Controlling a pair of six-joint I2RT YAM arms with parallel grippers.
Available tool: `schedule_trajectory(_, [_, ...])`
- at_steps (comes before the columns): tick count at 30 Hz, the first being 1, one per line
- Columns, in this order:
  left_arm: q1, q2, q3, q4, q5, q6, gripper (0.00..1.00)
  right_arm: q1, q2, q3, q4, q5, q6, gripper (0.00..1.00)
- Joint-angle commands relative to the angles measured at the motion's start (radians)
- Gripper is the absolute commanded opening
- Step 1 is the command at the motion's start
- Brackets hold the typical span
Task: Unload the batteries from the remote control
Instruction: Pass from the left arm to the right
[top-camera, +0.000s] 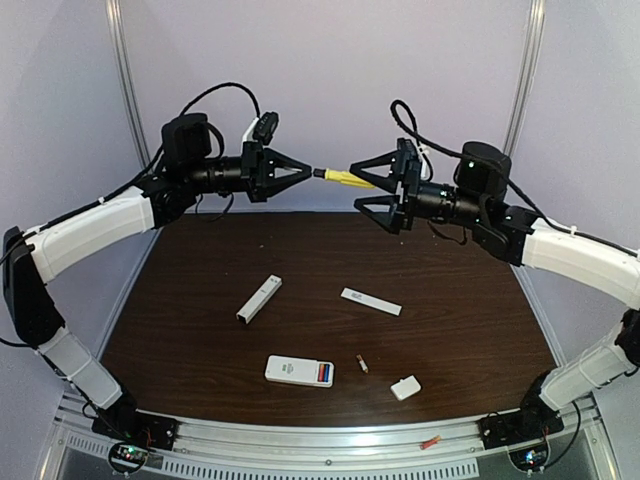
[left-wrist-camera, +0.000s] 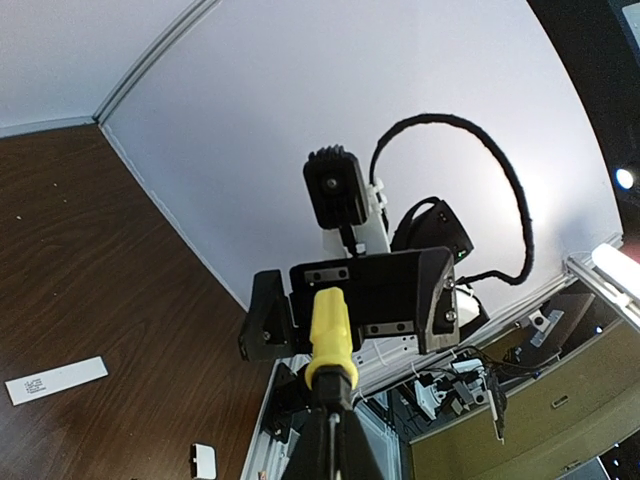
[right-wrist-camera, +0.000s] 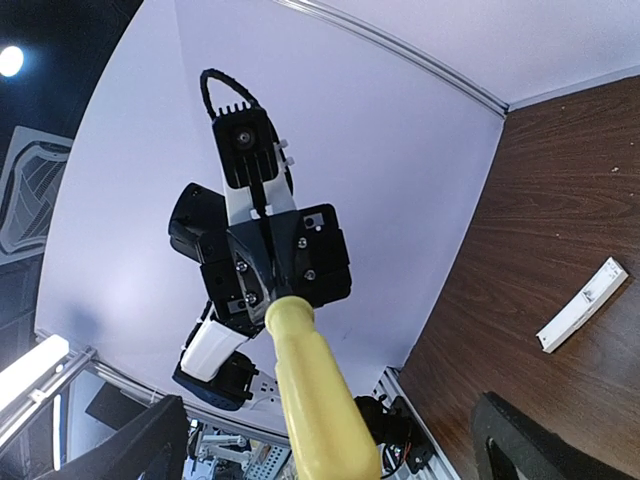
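Observation:
The white remote control (top-camera: 290, 370) lies near the table's front edge, with red and blue batteries (top-camera: 324, 373) showing at its right end. One tiny loose battery (top-camera: 362, 365) lies just to its right. High above the table's far edge, my left gripper (top-camera: 306, 172) (left-wrist-camera: 331, 445) is shut on the dark front end of a yellow-handled screwdriver (top-camera: 345, 178) (left-wrist-camera: 332, 330). The handle (right-wrist-camera: 318, 400) points into my right gripper (top-camera: 358, 184) (right-wrist-camera: 330, 445), which is open, its fingers (right-wrist-camera: 150, 445) wide on either side of the handle.
A small white cover (top-camera: 405, 387) (left-wrist-camera: 203, 460) lies right of the loose battery. A long white bar (top-camera: 259, 299) (right-wrist-camera: 582, 305) and a flat white strip (top-camera: 370, 301) (left-wrist-camera: 55, 380) lie mid-table. Grey walls close the back and sides.

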Motion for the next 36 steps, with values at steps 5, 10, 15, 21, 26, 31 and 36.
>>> schedule_trajectory(5, [-0.023,0.017,0.006,0.113,0.088,-0.046,0.0,0.005,0.037,0.043,0.151,-0.102,0.056,0.92])
schedule_trajectory(10, [-0.035,0.027,0.006,0.128,0.089,-0.052,0.0,0.005,0.052,0.051,0.167,-0.122,0.064,0.75])
schedule_trajectory(15, [-0.046,0.033,0.006,0.133,0.087,-0.052,0.0,0.005,0.07,0.056,0.194,-0.128,0.082,0.6])
schedule_trajectory(21, [-0.048,0.036,0.003,0.133,0.079,-0.052,0.0,0.005,0.075,0.056,0.187,-0.128,0.079,0.49])
schedule_trajectory(26, [-0.048,0.038,-0.003,0.128,0.08,-0.051,0.0,0.005,0.078,0.051,0.186,-0.128,0.079,0.45])
schedule_trajectory(31, [-0.048,0.039,-0.006,0.125,0.085,-0.049,0.0,0.005,0.083,0.05,0.19,-0.133,0.082,0.43])
schedule_trajectory(36, [-0.048,0.04,-0.01,0.122,0.087,-0.049,0.0,0.007,0.086,0.051,0.192,-0.138,0.086,0.37])
